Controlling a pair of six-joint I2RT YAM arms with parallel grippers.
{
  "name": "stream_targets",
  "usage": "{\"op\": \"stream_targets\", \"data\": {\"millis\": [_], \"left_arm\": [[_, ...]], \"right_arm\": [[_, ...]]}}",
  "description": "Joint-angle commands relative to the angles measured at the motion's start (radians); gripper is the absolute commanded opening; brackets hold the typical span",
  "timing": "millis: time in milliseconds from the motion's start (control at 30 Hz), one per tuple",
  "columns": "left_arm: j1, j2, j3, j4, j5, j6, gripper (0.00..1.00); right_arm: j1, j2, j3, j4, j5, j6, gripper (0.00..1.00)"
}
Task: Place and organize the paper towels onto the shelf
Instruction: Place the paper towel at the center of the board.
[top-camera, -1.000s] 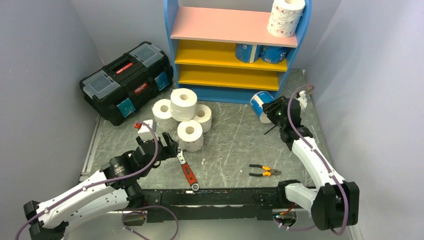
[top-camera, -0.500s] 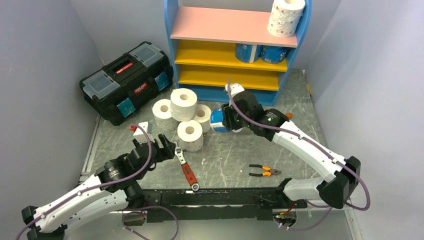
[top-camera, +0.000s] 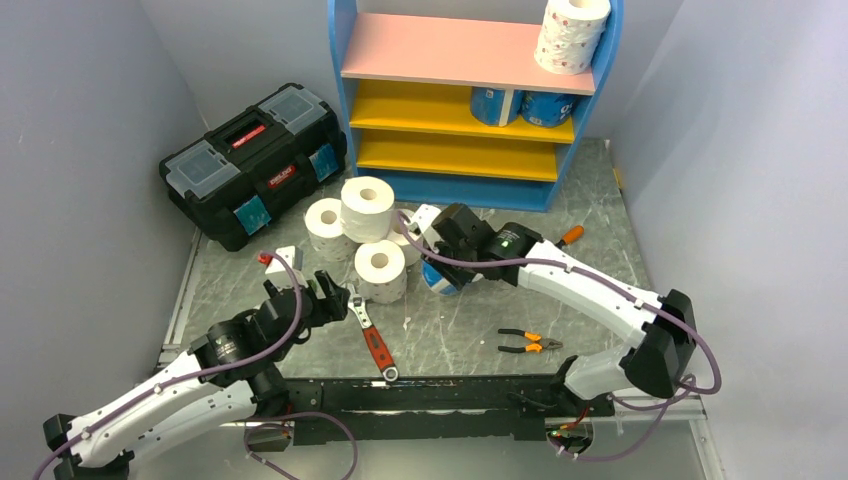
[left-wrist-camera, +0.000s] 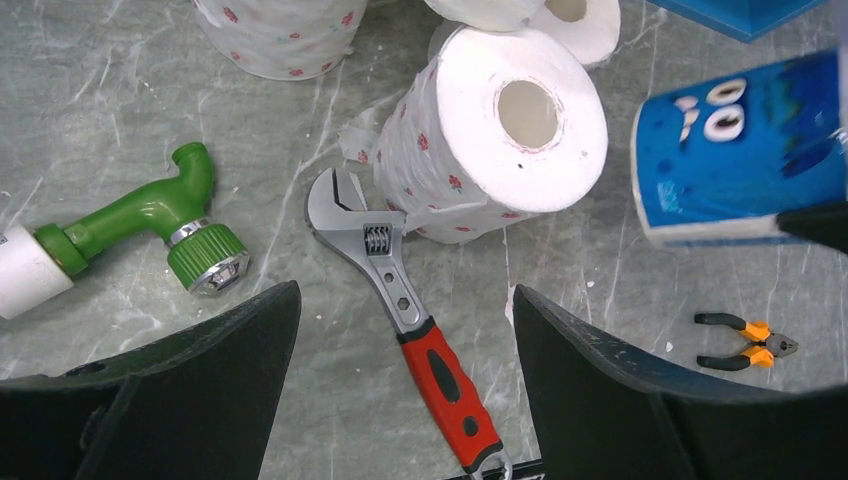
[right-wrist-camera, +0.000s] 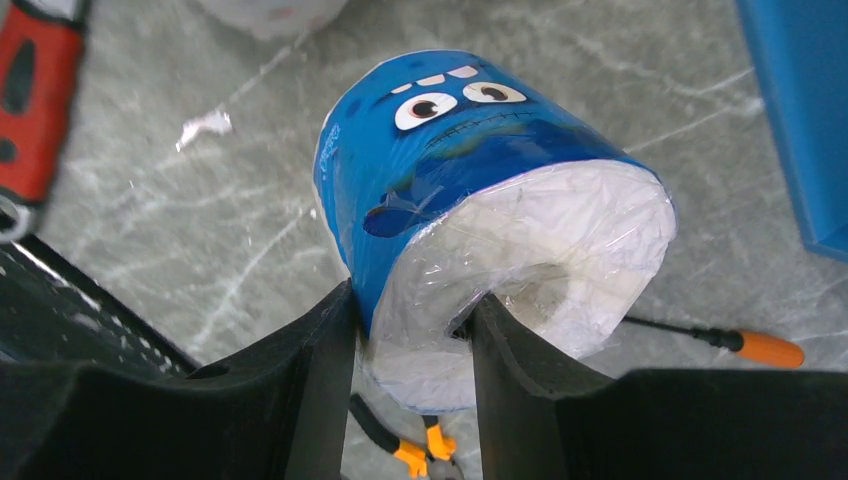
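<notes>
My right gripper (right-wrist-camera: 410, 310) is shut on a blue-wrapped paper towel roll (right-wrist-camera: 480, 170), one finger in its hollow core and one outside the wall. In the top view this roll (top-camera: 438, 278) hangs just above the table's middle, under the right gripper (top-camera: 446, 264). Beside it stands a cluster of white rolls (top-camera: 366, 208). The blue shelf (top-camera: 345, 90) holds a pink-dotted roll (top-camera: 571, 35) on its pink board and two blue rolls (top-camera: 497, 105) on the upper yellow board. My left gripper (left-wrist-camera: 405, 295) is open over a wrench, near a pink-dotted roll (left-wrist-camera: 490, 150).
A red-handled wrench (left-wrist-camera: 420, 320) and a green pipe fitting (left-wrist-camera: 150, 215) lie by the left gripper. Orange pliers (top-camera: 530, 343) and a screwdriver (right-wrist-camera: 770, 348) lie on the right. A black toolbox (top-camera: 255, 160) sits at the back left.
The right arm has swung the blue roll from the shelf's foot leftward and nearer, to the table's middle by the white rolls. The left arm has barely shifted.
</notes>
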Motion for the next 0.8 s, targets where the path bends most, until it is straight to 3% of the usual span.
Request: {"op": "stream_targets", "data": {"millis": [0, 267, 567, 767], "left_arm": [[-0.001, 0.011, -0.004, 0.009, -0.012, -0.012, 0.83], [-0.001, 0.014, -0.025, 0.026, 0.002, -0.025, 0.84], [-0.001, 0.009, -0.024, 0.0, 0.001, -0.038, 0.83], [-0.001, 0.005, -0.026, -0.003, 0.006, -0.042, 0.83]], "right_arm": [[0.004, -0.028, -0.039, 0.043, -0.021, -0.066, 0.19], [0.028, 0.076, -0.081, 0.072, -0.051, -0.044, 0.21], [0.039, 0.103, -0.131, 0.126, -0.047, -0.009, 0.37], [0.043, 0.062, -0.119, 0.122, -0.094, 0.013, 0.67]]}}
